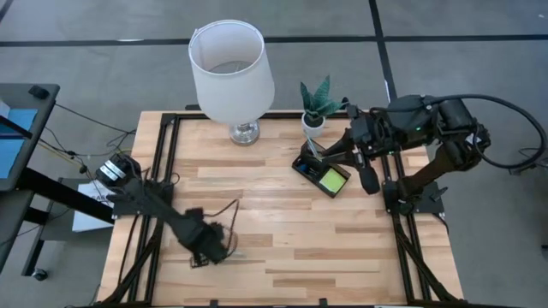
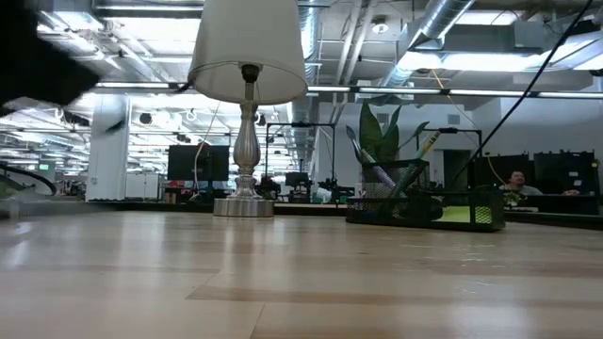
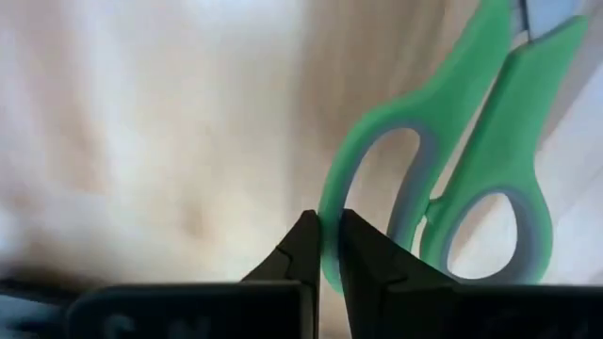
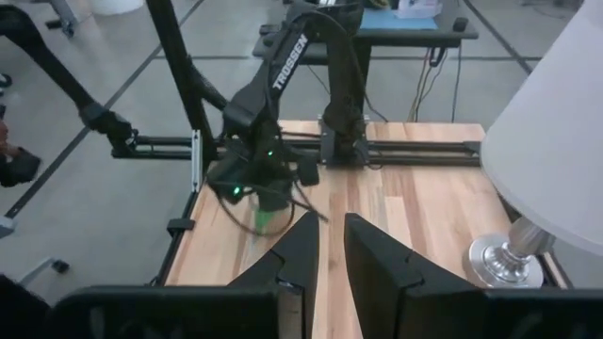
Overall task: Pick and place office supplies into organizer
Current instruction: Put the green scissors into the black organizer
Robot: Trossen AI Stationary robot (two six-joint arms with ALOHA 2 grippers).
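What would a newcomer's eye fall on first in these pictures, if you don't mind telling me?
Probably the white-shaded lamp towering at the table's far edge, with the small potted plant beside it. Next, the left gripper low over the near-left boards, jaws shut on a handle loop of the green scissors. The black organizer holding a lime pad sits right of centre, under the waiting right gripper.

Grey tiled floor (image 1: 103, 68) surrounds the table; exposed ceiling ducts (image 2: 443, 28) overhead.
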